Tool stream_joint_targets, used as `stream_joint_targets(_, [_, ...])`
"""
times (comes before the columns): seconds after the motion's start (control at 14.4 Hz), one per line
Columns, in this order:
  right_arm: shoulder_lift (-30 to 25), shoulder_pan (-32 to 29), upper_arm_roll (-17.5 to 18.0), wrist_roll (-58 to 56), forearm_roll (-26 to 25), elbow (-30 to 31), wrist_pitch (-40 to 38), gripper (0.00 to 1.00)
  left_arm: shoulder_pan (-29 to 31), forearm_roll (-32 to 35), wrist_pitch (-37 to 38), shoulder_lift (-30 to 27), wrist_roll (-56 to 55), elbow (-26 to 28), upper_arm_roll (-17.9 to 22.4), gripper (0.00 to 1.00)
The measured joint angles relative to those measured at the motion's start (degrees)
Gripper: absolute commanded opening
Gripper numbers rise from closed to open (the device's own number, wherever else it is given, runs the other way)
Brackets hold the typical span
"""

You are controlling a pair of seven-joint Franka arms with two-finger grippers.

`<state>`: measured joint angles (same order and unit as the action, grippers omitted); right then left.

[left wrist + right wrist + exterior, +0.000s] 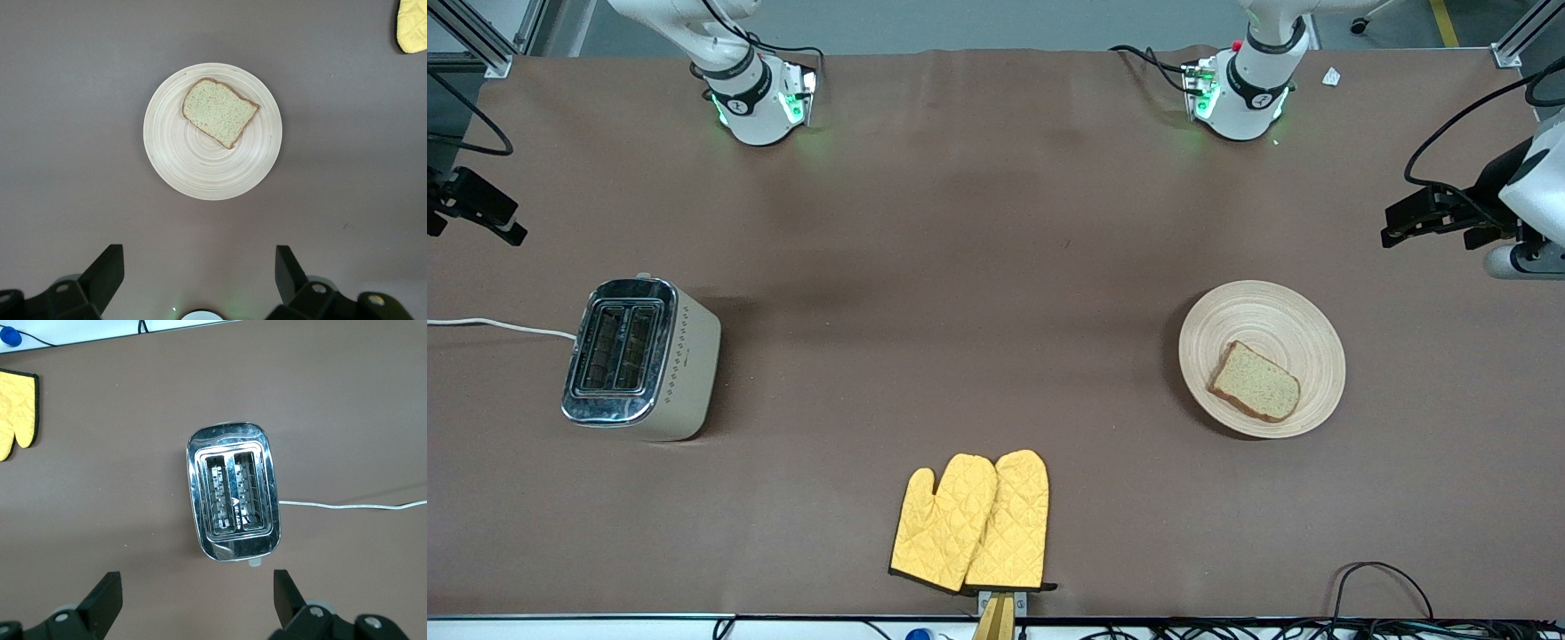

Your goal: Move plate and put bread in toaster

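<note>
Fingers of the left gripper are spread wide with nothing between them; it hangs high over the worktop at the left arm's end, above bare surface just beside the plate. Fingers of the right gripper are spread just as wide and hold nothing, high over the right arm's end, with the toaster below. Both arms wait.

Bread lies flat on the plate, toward the rim nearer the front camera. Toaster stands upright with both slots showing only wire racks, its white cord trailing off the right arm's end. Yellow mitts, overlapping, lie at the worktop's edge nearest the front camera, between toaster and plate and well apart from each.
</note>
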<state>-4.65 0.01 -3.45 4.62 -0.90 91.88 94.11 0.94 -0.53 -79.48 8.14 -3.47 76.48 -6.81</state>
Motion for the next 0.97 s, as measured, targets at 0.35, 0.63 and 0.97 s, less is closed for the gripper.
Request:
stream_joint_targets(0.35, [0.0, 0.0, 0.0, 0.0, 0.0, -0.1, 0.0, 1.0, 0.2, 0.1, 0.0, 0.0, 1.8, 0.0, 0.3, 1.0])
stream_joint_targets(0.63, [0.0, 0.0, 0.1, 0.0, 0.0, -0.1, 0.0, 1.0, 4.3, -0.4, 0.2, 1.4, 7.3, 0.2, 0.6, 1.0])
stream_joint_targets(0.97, [0.0, 0.1, 0.1, 0.0, 0.0, -0.1, 0.0, 1.0, 15.7, -14.8, 0.4, 6.9, 13.7, 0.6, 0.8, 0.95])
